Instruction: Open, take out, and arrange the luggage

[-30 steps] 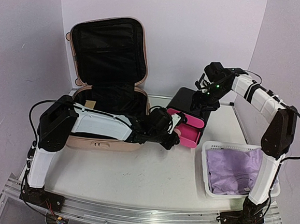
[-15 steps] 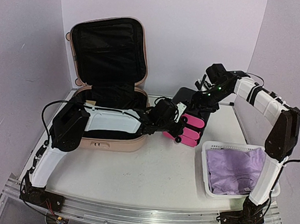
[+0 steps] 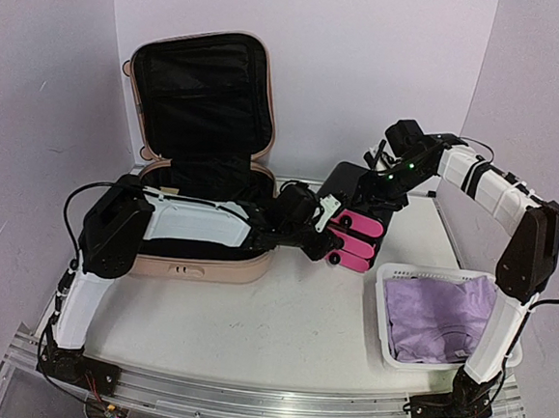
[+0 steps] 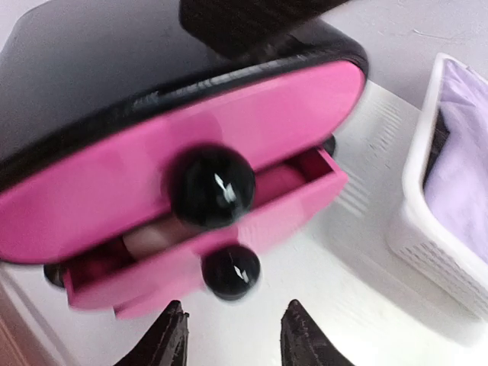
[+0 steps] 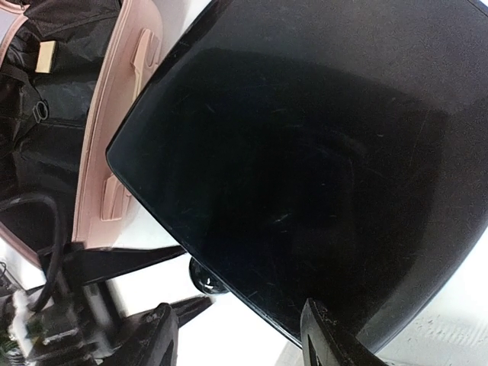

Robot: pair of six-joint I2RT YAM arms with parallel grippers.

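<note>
The left jaws stand released with nothing between them, just short of the lower knob (image 4: 230, 271) on the pink drawer box (image 4: 191, 145). Its middle drawer (image 4: 282, 210) sits slightly pulled out. The right jaws are spread about the box's black top corner; whether they pinch it we cannot tell. The left arm (image 3: 196, 224) stretches across the front of the luggage (image 3: 198, 266). The luggage sits at the back left corner of the surface (image 3: 279, 335), with its lid (image 3: 202, 92) open and upright against the wall.

We judge the shell stiff and smooth, so it is likely to slip under a flat pinch. It probably weighs little with its dark lining nearly bare. Wheels could let it roll when pushed, and the hinged lid may swing. We would take it by the rim of the lower half, or by the small fitting on its front. A basket (image 3: 384, 314) sits at the right edge.
</note>
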